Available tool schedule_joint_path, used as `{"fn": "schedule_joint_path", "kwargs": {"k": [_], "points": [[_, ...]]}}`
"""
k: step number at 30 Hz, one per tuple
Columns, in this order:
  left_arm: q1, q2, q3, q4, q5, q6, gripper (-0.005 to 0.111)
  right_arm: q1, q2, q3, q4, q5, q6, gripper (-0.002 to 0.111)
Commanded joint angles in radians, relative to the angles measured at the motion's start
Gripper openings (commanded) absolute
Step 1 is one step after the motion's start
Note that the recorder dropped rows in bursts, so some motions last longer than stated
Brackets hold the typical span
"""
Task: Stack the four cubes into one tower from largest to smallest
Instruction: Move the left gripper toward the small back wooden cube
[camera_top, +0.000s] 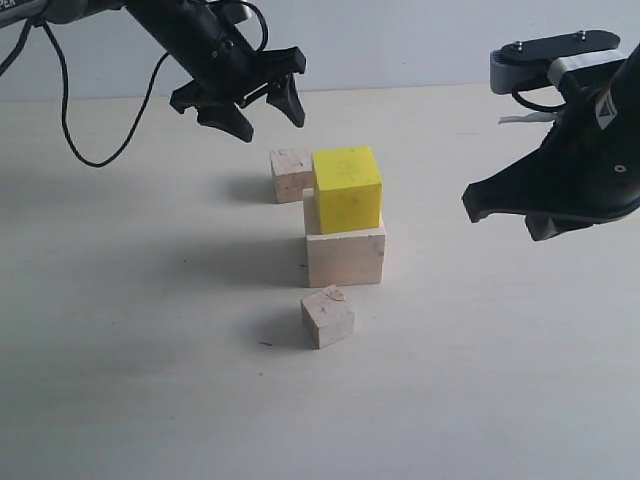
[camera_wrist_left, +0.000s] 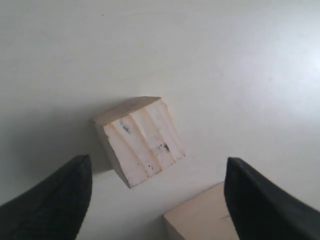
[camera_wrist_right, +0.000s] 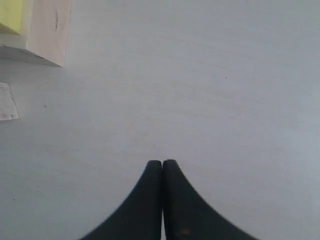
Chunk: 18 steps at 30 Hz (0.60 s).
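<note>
I am hovering my left tool (camera_top: 268, 122), spread wide and empty, above the far small cube (camera_top: 290, 175) on the worktop (camera_top: 150, 350), just left of the yellow cube (camera_top: 347, 188); light, stiff, rough-faced, I judge, so I am aiming for two flat opposite sides, right tool (camera_wrist_right: 162, 167) clenched

Open table (camera_top: 150, 350) rings the front small cube (camera_top: 327, 316); the rear small cube (camera_top: 290, 175) has the 2-cube stack (camera_top: 345, 215) just beside it.
</note>
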Motion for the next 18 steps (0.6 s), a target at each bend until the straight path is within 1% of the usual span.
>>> {"fn": "schedule_joint_path", "kwargs": {"k": [1, 7, 18], "points": [[-0.006, 0.022, -0.011, -0.008, 0.004, -0.023, 0.071, -0.005, -0.008, 0.003, -0.003, -0.015, -0.006, 0.0], [-0.011, 0.045, -0.011, -0.028, -0.007, -0.023, 0.071, -0.005, -0.008, 0.003, -0.003, -0.022, -0.008, 0.0], [-0.043, 0.071, -0.011, -0.049, -0.059, -0.03, 0.071, -0.005, -0.008, 0.003, -0.003, -0.028, -0.008, 0.0]]}}
